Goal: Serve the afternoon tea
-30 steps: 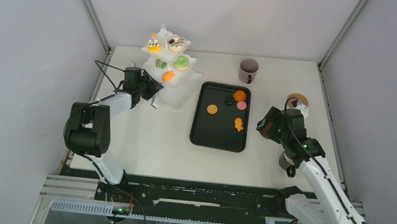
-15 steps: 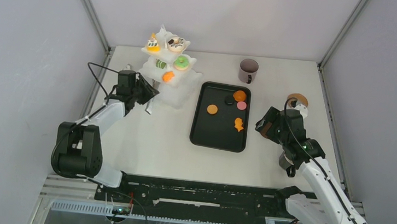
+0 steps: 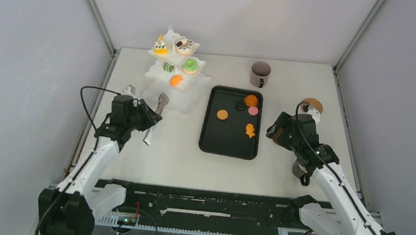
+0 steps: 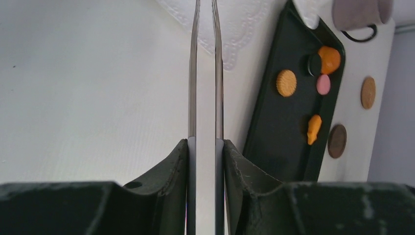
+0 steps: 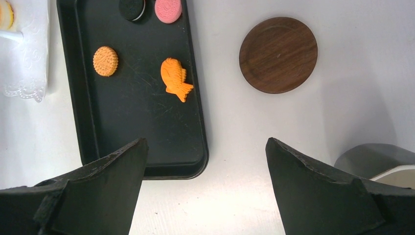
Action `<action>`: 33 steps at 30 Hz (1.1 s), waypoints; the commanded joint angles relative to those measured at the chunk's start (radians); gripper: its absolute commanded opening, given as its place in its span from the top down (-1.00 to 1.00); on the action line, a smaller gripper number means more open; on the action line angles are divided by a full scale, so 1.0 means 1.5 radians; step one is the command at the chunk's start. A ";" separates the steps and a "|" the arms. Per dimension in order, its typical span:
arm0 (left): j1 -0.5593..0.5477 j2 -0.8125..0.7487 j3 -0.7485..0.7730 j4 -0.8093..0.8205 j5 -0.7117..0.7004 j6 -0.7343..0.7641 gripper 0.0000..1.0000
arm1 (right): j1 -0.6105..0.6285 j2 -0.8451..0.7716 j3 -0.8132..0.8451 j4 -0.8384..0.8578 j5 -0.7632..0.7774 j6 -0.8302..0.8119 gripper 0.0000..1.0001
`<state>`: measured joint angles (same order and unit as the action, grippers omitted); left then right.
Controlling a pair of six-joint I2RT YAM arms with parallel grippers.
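Left gripper (image 4: 205,143): clamped on metal tongs (image 4: 193,73), above desk (image 3: 155,158), near white tiered stand (image 3: 186,99). Stand tiers: green doughnut (image 3: 190,66), orange pastry (image 3: 176,80). Black tray (image 3: 229,147): round biscuit (image 5: 105,60), black cookie (image 5: 132,7), pink cookie (image 5: 168,9), fish pastry (image 5: 175,78), orange cake (image 3: 251,100). Mug (image 3: 260,73): upright, beyond tray. Right gripper (image 5: 205,143): fingers wide apart, empty, above desk between tray and dark coaster (image 5: 278,55).

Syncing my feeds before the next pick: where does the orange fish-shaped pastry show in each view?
Top external: fish pastry, right side of the black tray, nearest the arms.
Left wrist, right of the tongs, lowest piece on the tray.
Right wrist, upper left of centre, by the tray's right edge.
Shared landmark: the round orange cookie.
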<state>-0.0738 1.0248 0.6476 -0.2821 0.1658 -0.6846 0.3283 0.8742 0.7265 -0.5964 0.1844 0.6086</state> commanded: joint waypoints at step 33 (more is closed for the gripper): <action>-0.464 0.123 -0.120 -0.105 -0.565 -0.257 0.20 | 0.022 0.011 0.000 0.021 0.003 0.000 -0.94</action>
<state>-0.7906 1.1702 0.4862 -0.5137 -0.6731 -1.0191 0.3519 0.8951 0.7265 -0.5911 0.1814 0.6086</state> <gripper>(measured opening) 0.391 0.974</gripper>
